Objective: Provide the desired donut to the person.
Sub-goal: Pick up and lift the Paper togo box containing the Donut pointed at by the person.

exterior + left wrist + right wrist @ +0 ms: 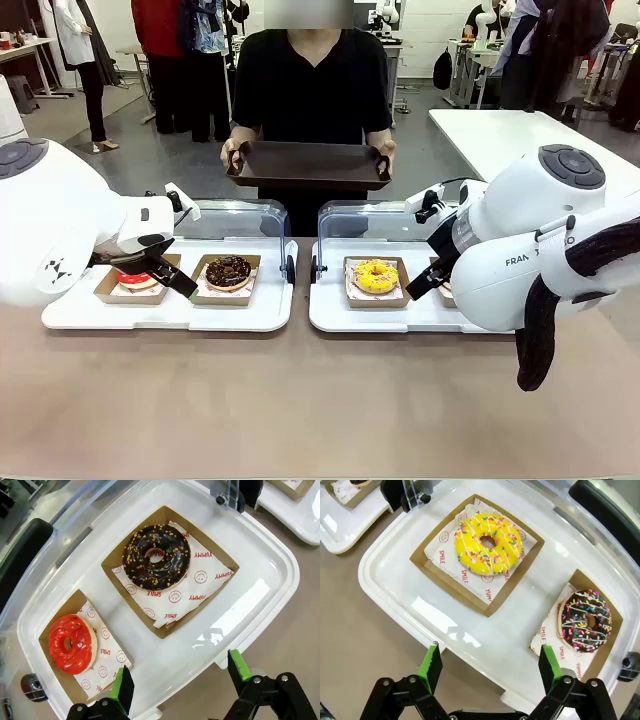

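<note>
You were at the very start. The person (310, 85) at the far side held a dark serving tray (308, 165) out in both hands, and all four donuts sat in cardboard boxes on the white trays (70, 315). On your left lay the chocolate nut donut (156, 557) and the red-iced donut (70, 643). On your right lay the yellow sprinkled donut (488, 544) and the chocolate sprinkled donut (585, 621). Your left fingers (122, 682) and right fingers (431, 667) hung wide apart and empty above the trays' near rims. Next, I judged, you needed to learn which donut was wanted (nothing showed it), then grip its box. The room behind was a busy workshop, and the tabletop (300, 410) was plain brown.
</note>
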`<act>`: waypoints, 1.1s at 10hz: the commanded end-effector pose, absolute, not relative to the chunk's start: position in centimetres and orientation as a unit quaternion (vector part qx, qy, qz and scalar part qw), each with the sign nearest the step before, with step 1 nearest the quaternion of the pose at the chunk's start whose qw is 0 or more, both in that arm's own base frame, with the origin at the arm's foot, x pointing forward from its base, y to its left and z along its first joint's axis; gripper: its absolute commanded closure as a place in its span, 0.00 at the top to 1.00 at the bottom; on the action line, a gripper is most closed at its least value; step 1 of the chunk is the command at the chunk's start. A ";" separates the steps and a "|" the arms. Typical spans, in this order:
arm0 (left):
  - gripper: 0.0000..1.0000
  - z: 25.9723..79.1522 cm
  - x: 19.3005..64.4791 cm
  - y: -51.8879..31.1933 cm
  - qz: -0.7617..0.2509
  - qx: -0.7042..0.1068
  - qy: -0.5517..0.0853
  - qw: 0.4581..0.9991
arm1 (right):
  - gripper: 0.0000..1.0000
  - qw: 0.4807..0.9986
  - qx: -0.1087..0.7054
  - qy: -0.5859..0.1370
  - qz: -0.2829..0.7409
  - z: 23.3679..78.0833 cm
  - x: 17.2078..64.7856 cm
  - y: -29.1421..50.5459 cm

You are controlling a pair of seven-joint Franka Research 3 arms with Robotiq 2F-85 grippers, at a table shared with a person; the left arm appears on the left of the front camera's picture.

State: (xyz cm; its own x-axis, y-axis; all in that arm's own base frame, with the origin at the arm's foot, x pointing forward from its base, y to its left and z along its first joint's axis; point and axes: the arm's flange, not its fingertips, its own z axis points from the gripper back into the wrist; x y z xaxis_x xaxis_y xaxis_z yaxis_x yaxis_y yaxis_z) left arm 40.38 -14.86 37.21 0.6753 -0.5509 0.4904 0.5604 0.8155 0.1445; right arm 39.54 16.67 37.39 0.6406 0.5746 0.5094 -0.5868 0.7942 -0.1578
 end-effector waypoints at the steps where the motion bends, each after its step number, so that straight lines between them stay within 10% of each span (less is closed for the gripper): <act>1: 1.00 37.2 40.4 -14.9 -0.304 -0.009 -0.265 0.915 | 1.00 0.906 0.011 -0.277 0.321 37.4 39.5 16.7; 11: 1.00 37.2 40.4 -14.9 -0.304 -0.009 -0.265 0.915 | 1.00 0.906 0.011 -0.277 0.321 37.4 39.5 16.7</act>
